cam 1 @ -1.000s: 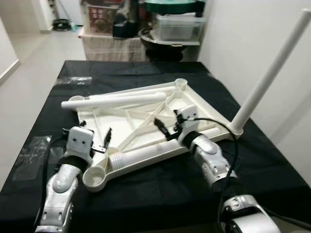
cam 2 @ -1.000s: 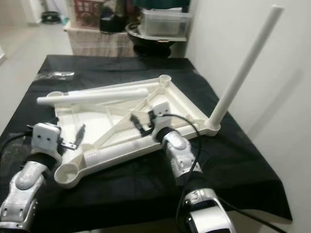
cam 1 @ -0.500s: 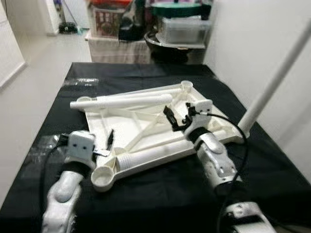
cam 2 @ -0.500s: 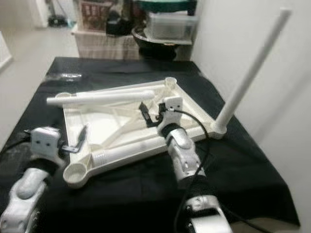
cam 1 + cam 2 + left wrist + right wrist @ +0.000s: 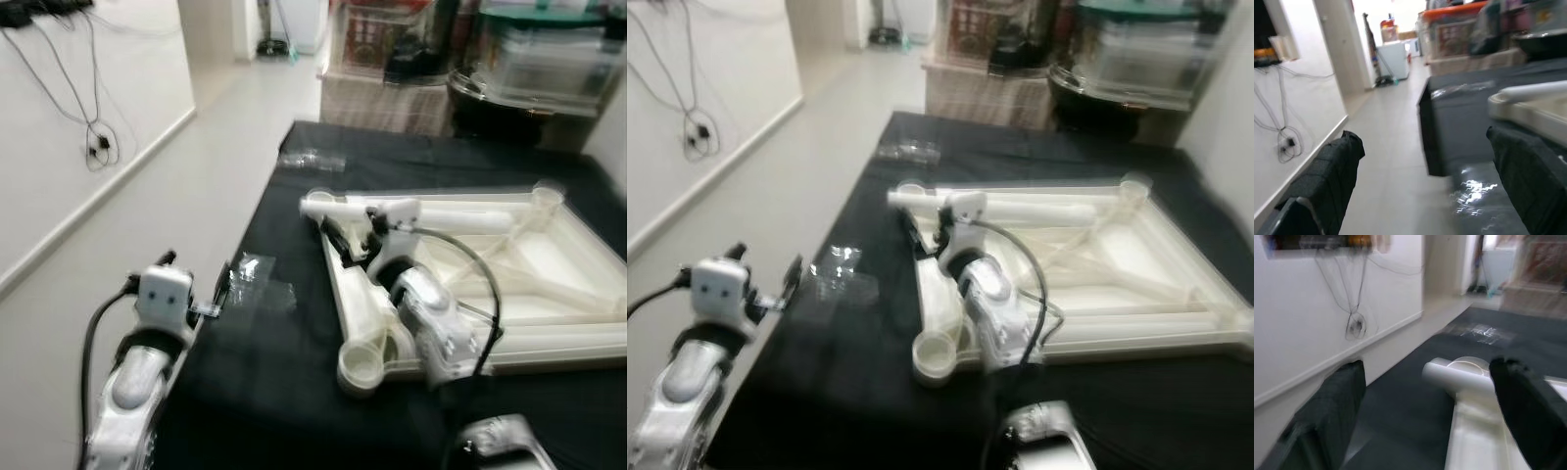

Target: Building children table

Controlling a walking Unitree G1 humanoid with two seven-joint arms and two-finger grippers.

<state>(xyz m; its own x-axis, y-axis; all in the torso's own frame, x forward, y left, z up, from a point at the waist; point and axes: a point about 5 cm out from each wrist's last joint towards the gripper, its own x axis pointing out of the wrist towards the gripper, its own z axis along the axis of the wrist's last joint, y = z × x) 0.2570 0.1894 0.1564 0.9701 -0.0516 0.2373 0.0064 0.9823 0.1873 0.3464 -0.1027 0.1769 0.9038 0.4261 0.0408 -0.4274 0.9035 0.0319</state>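
Lying upside down on the black worktop is the white table top [image 5: 509, 255], with a loose white leg [image 5: 441, 209] across its far edge. The right gripper [image 5: 345, 235] hangs open over the table top's left corner. The left gripper [image 5: 217, 294] is open too, at the worktop's left edge, grasping nothing.

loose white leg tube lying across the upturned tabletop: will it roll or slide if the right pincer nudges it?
Probably rolls: the white leg tube is a smooth round cylinder resting on the upturned tabletop ribs, with nothing seen pinning it. It looks like hollow plastic, so likely stiff and light for its length. The right pincer, open near its end, may skid it along the glossy frame.
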